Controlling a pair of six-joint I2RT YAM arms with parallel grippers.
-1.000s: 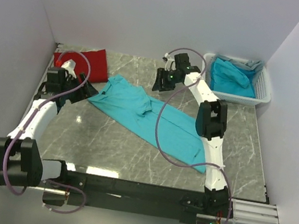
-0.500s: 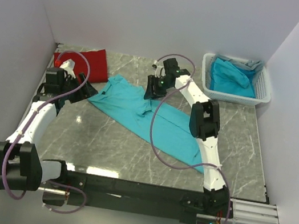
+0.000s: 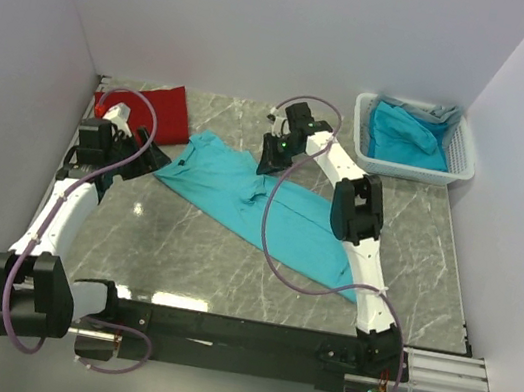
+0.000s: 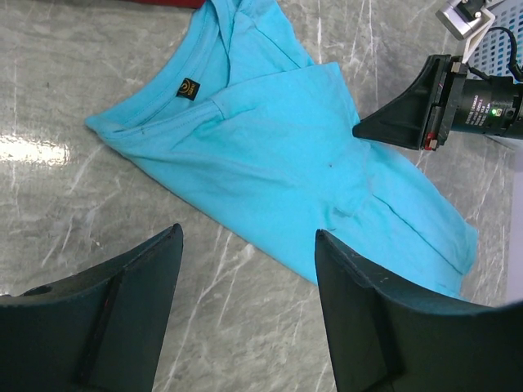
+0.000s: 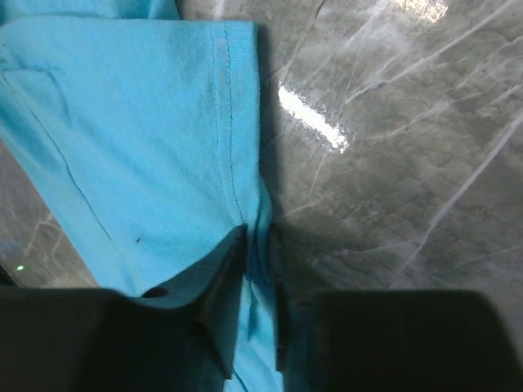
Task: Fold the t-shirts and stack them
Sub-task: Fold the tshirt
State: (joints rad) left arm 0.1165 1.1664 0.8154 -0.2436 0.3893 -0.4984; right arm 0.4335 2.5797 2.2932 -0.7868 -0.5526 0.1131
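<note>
A turquoise t-shirt [image 3: 241, 198] lies spread across the marble table, its small dark mark [image 4: 189, 86] near the collar. My right gripper [image 3: 269, 165] is down at the shirt's far edge. In the right wrist view it [image 5: 257, 237] is shut on a fold of the sleeve hem [image 5: 233, 122]. My left gripper [image 3: 152, 158] hovers open beside the shirt's left end. In the left wrist view it [image 4: 249, 245] has only bare table between its fingers. A folded red t-shirt [image 3: 156, 106] lies at the back left. Another turquoise t-shirt [image 3: 405, 135] is heaped in the basket.
The white slatted basket [image 3: 464, 156] stands at the back right corner. Walls close in the table on the left, back and right. The right arm's tip [image 4: 400, 114] shows in the left wrist view over the shirt's far side.
My right gripper has moved left and down onto the shirt's far edge and closed on the sleeve. The left arm has barely moved and stays open.
</note>
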